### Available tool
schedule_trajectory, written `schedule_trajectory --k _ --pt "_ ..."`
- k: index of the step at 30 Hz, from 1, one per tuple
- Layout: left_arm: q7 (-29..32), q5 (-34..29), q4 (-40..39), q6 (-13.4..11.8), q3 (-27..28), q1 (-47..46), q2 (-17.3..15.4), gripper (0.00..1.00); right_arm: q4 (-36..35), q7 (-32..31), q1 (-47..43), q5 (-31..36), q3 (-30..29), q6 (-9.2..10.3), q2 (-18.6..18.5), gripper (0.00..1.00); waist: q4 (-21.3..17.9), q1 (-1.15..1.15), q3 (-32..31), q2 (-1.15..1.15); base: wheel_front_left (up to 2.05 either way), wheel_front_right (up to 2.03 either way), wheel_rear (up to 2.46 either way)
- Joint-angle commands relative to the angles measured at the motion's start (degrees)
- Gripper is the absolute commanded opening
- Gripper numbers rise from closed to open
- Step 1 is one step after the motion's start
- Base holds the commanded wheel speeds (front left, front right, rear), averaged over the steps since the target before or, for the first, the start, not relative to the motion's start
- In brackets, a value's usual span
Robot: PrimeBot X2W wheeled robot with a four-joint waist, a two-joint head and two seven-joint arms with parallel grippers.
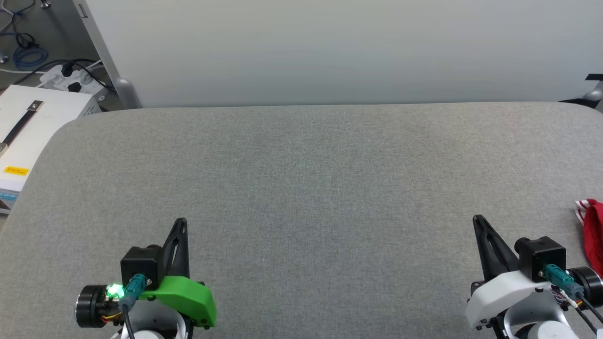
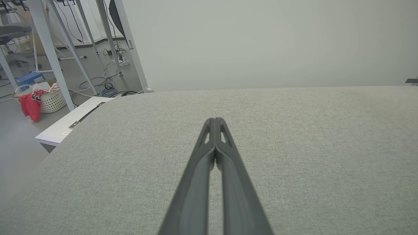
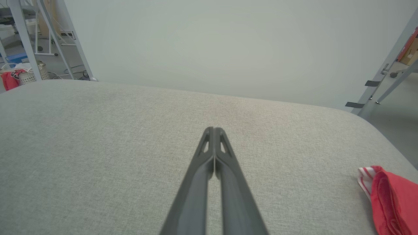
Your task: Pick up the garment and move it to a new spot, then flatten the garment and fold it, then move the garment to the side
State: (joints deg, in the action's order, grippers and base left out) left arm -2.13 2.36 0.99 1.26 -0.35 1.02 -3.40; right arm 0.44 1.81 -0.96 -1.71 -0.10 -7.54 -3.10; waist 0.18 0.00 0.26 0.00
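The red garment [image 1: 593,233] lies at the far right edge of the grey table, mostly cut off by the head view's border; a bit of red-and-white striped trim shows at its top. The right wrist view has the garment [image 3: 390,195] at its lower right, bunched up. My right gripper [image 1: 478,220] rests low at the right, shut with nothing in it, a short way left of the garment; its tips [image 3: 214,130] meet in the right wrist view. My left gripper [image 1: 181,222] sits at the lower left, shut and empty, its tips [image 2: 215,120] pressed together.
The grey padded table [image 1: 301,179] spreads wide in front of me, backed by a pale partition [image 1: 330,47]. A white box [image 1: 28,122] and cables lie on the floor at the left. A basket with red cloth [image 2: 39,99] stands farther left on the floor.
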Motion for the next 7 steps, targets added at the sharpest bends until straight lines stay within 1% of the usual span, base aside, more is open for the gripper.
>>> schedule_trajectory --k 1,7 --pt "0.32 -0.68 -0.41 -0.41 0.15 -0.88 0.39 0.00 -0.30 -0.34 0.83 0.44 0.03 0.05 0.10 0.00 -0.01 0.00 -0.02 0.00 0.00 0.00 0.00" --pt "1.03 -1.34 -0.64 -0.74 0.23 -0.93 0.44 0.00 -0.35 -0.92 0.88 0.94 0.06 0.05 0.15 0.00 -0.08 0.00 -0.11 0.00 0.00 0.00 0.00"
